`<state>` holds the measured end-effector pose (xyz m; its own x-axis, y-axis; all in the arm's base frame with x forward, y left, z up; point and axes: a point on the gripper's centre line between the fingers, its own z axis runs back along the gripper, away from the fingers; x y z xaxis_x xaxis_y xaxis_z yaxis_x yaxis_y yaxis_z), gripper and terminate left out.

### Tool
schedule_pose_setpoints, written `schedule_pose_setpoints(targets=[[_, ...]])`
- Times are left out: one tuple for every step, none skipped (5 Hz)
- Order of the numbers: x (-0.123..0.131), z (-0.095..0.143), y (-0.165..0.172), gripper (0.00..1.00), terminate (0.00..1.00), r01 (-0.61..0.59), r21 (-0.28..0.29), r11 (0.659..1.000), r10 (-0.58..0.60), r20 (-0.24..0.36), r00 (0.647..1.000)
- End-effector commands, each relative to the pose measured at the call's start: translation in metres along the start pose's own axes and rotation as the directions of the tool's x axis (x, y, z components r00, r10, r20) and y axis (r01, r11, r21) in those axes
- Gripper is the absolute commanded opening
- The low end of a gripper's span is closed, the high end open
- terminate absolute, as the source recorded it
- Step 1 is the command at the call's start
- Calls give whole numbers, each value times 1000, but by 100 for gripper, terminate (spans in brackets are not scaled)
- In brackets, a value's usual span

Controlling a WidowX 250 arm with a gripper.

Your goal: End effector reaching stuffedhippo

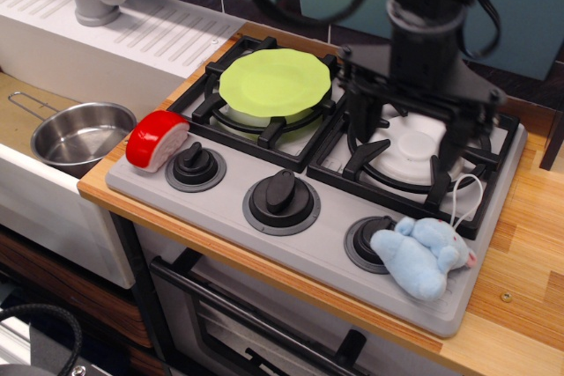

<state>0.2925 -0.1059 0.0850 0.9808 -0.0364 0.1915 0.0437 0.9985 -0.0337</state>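
Observation.image shows the end effector (pixel 412 149) spread wide and empty above the stuffedhippo (pixel 423 254), probably light, soft plush best pinched across its plump body.

Taking the stuffed hippo (pixel 426 254) as the landmark: it lies on the stove's grey front panel (pixel 308 237), its left side touching the right-hand knob (pixel 370 237), which blocks a low approach from that side. Just behind it rises the black grate of the right burner (pixel 414 149), and its white string loop (pixel 465 195) drapes up over that grate. The end effector (pixel 406 149) hangs over that burner with its prongs spread, behind and above the hippo, with a visible gap to it. To the hippo's right and front, bare panel and wooden counter (pixel 529 253) lie unobstructed. The middle knob (pixel 281 200) stands well apart to the left.
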Motion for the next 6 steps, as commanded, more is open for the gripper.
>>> schedule_pose_setpoints(targets=[[0,-2,-28,100,0,1,-12,1000,0,80,997],[-8,-10,-38,100,0,4,-3,1000,-4,93,996],[-16,-23,-40,100,0,10,9,1000,-11,120,993],[-25,-29,-40,100,0,8,6,1000,-8,124,992],[-32,-41,-41,100,0,9,8,1000,-10,142,990],[-38,-55,-37,100,0,20,1,1000,-20,167,986]])
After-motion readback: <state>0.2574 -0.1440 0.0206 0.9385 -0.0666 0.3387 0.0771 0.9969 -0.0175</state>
